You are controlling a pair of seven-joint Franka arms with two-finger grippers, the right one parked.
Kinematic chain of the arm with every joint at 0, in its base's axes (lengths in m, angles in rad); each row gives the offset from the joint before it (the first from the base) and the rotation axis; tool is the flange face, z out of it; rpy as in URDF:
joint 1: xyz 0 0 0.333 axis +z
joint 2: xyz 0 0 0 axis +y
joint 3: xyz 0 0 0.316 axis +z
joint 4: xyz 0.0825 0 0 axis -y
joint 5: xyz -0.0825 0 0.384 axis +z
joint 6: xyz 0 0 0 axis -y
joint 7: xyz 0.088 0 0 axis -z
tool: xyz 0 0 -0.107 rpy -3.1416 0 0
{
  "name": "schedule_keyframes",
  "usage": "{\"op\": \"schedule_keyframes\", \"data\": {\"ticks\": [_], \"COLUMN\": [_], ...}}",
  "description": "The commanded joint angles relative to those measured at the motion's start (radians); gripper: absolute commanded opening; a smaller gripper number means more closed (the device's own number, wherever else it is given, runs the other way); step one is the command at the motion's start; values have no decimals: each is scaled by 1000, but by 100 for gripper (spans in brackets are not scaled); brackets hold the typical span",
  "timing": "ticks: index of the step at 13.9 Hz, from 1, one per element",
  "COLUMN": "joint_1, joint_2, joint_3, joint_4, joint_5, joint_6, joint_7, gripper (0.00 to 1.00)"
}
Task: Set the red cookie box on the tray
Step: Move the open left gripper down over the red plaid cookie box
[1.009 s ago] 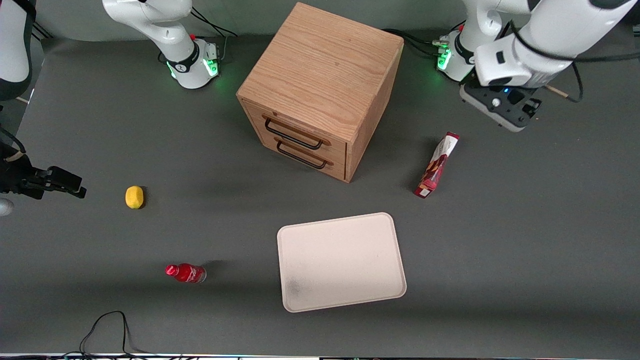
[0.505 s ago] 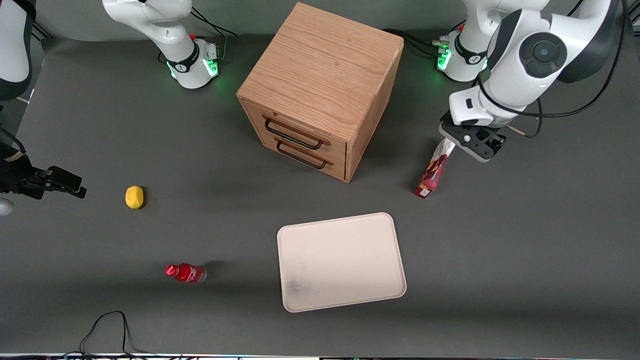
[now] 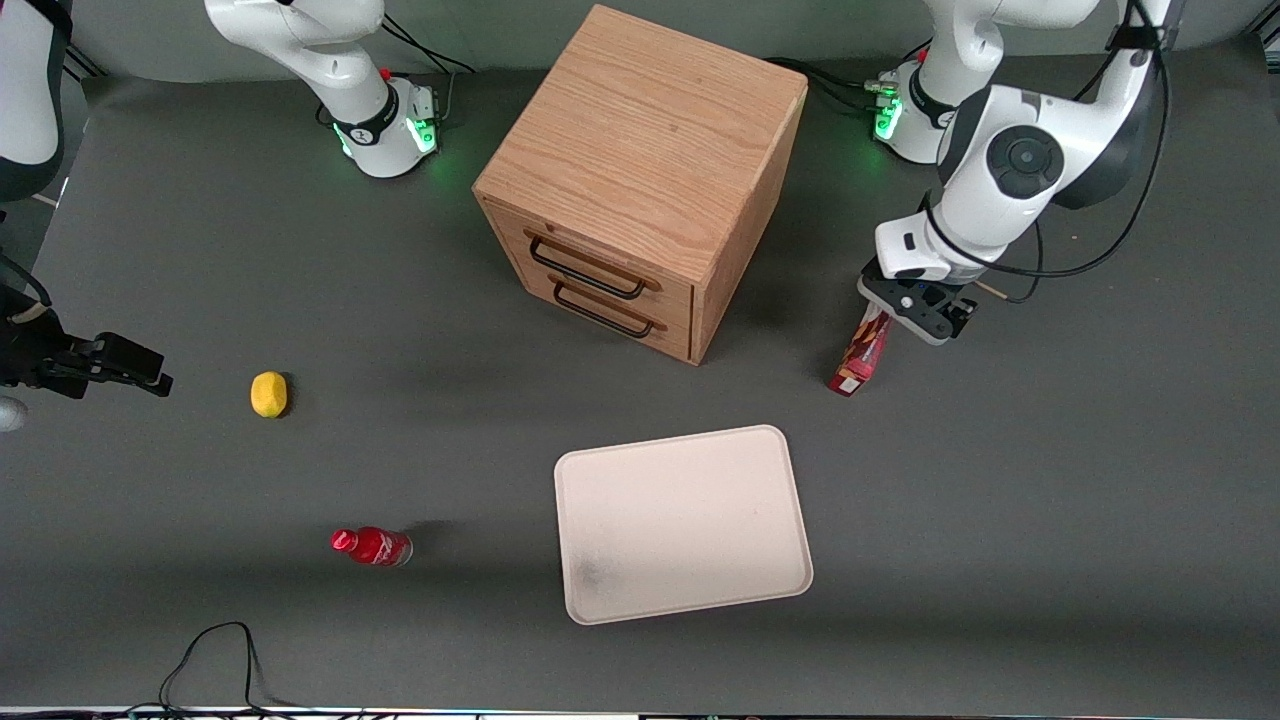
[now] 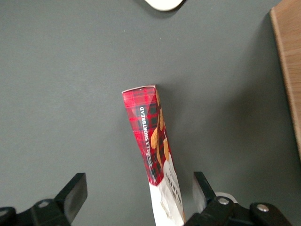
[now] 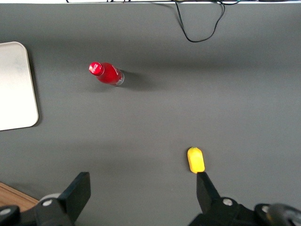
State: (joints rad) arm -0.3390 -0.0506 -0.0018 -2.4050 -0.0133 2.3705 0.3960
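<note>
The left arm's gripper [image 4: 136, 197] hangs with fingers spread wide over the white end of the long red cookie box [image 3: 861, 354], which lies on the grey table beside the wooden drawer cabinet [image 3: 640, 180], apart from the cream-white tray [image 3: 680, 520].

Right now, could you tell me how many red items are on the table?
2. The red cookie box lies beside the wooden drawer cabinet, under the open gripper. The small red bottle lies toward the parked arm's end, nearer the front camera than the lemon.
</note>
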Motion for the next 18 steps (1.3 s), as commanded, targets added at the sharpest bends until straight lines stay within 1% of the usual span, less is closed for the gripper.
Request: {"op": "schedule_keyframes", "data": {"ticks": [1,2,5,11,12,13,14,15,16,17,18], "joint_1": [-9,-11,-12,-15,-15,-15,-15,-14,-14,-15,-15], "joint_2": [27,79,139,199,199,199,198,196,195,192,192], "joint_3": [8,6,8,8,6,6,8,8,8,8,8], "joint_4": [-55,-72,-82,-83,-83,-82,-82,-82,-82,-82,-80], "joint_5": [4,7,10,10,10,10,10,10,10,10,10], "joint_6": [97,160,223,254,253,245,242,237,234,233,231], "joint_7": [15,15,15,15,15,14,6,6,3,0,0], "gripper": [100,100,100,98,85,60,39,21,4,0,0]}}
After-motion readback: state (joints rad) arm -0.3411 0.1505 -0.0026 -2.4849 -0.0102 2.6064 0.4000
